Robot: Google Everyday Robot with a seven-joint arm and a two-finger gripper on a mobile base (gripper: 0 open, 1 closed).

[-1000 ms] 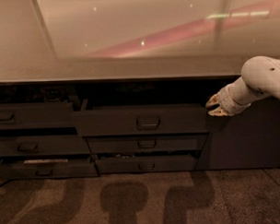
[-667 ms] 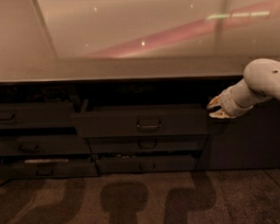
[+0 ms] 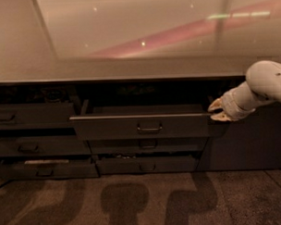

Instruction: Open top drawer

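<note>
White gripper [image 3: 215, 110], top drawer [image 3: 108, 127] (right end)

top drawer [image 3: 108, 127] standing partly out beneath a pale countertop [image 3: 129, 68], small dark loop handle [image 3: 149, 128] at its centre, white robot gripper [image 3: 216, 110] at the drawer front's right end, shorter drawers [image 3: 178, 144] below, more drawer fronts [image 3: 34, 115] at left, mottled brown floor [image 3: 254, 198]

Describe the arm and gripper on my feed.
The arm is a smooth, rounded off-white shell with a bulbous joint, tapering toward the wrist. The pale cream gripper sits at the right end of the front of the wide dark grey-brown top drawer. No cables show.
</note>
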